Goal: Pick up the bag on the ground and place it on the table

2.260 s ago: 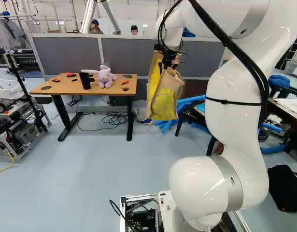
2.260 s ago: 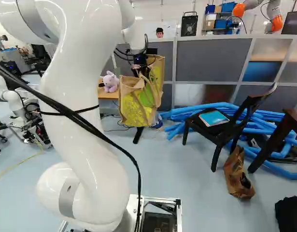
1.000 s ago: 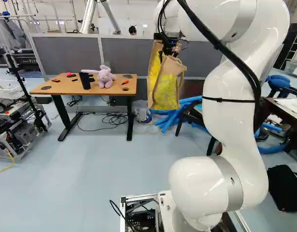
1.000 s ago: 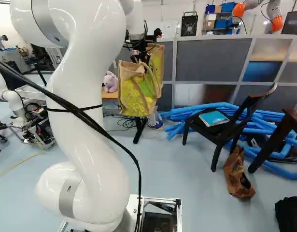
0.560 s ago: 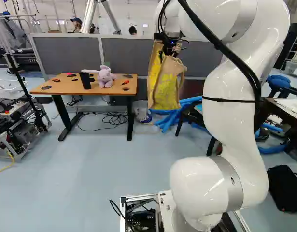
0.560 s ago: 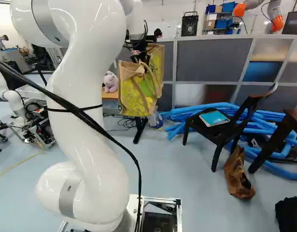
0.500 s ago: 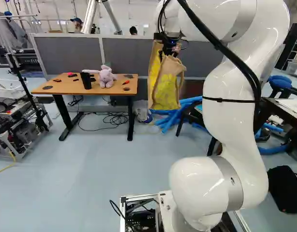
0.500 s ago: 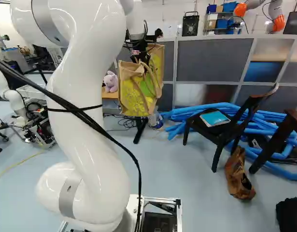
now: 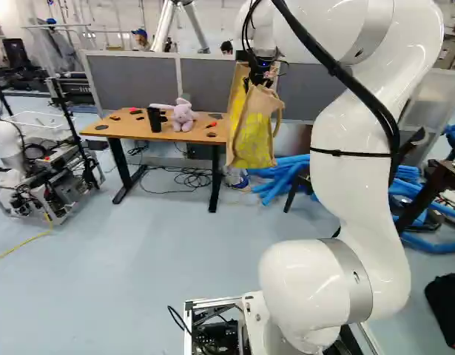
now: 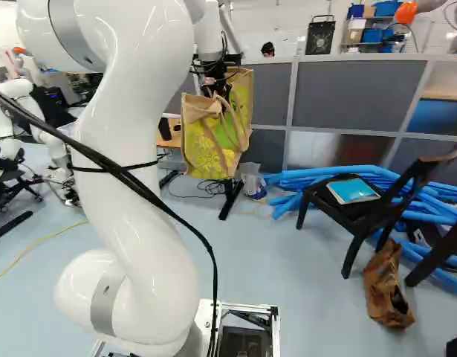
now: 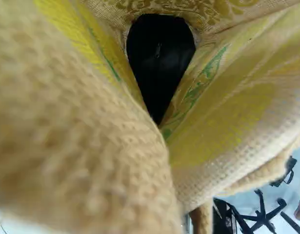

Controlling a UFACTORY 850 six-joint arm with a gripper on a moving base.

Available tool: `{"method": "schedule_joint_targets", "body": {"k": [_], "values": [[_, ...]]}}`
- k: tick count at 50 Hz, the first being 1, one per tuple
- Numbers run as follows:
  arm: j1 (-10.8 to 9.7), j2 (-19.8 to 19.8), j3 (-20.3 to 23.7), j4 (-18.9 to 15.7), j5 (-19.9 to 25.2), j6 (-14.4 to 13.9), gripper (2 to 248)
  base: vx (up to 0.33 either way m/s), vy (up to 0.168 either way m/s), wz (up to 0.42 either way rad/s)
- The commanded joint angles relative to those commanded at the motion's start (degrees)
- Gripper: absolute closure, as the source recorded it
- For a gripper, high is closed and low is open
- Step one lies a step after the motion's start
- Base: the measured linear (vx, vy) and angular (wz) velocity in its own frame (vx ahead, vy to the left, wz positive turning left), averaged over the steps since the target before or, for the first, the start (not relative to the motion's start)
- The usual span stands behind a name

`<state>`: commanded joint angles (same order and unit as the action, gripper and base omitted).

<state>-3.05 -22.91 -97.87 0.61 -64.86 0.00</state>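
I have the yellow and tan bag (image 9: 252, 140) hanging just below the gripper (image 10: 218, 88), up off the floor, with its top edge close against the gripper's underside. I cannot tell how the fingers stand, because cloth hides them in my wrist view. That view looks straight ahead of the gripper into the bag's mouth, which gapes around a dark hollow (image 11: 159, 58), with woven cloth on both sides and very near the lens.

The bag is not on the table (image 9: 131, 130), which stands beyond the gripper and to its left. I see 1 plush toy (image 9: 183, 116) and 1 black cup (image 9: 154, 121) on it, the cup just left of the toy, plus several small things.

To the right of the gripper, in the right base view, I see 1 dark chair (image 10: 325, 204) bearing 1 turquoise book (image 10: 353, 190). Blue tubes (image 10: 317, 175) lie behind it, and 1 brown bag (image 10: 388, 288) is on the floor near its legs. Well left of the gripper, I see another robot (image 10: 44, 104).
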Motion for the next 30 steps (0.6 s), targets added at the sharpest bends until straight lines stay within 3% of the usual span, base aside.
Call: {"method": "schedule_joint_targets", "body": {"k": [30], "values": [[0.0, 0.0, 0.0, 0.0, 0.0, 0.0, 227, -0.003, 0.099, 0.48]]}}
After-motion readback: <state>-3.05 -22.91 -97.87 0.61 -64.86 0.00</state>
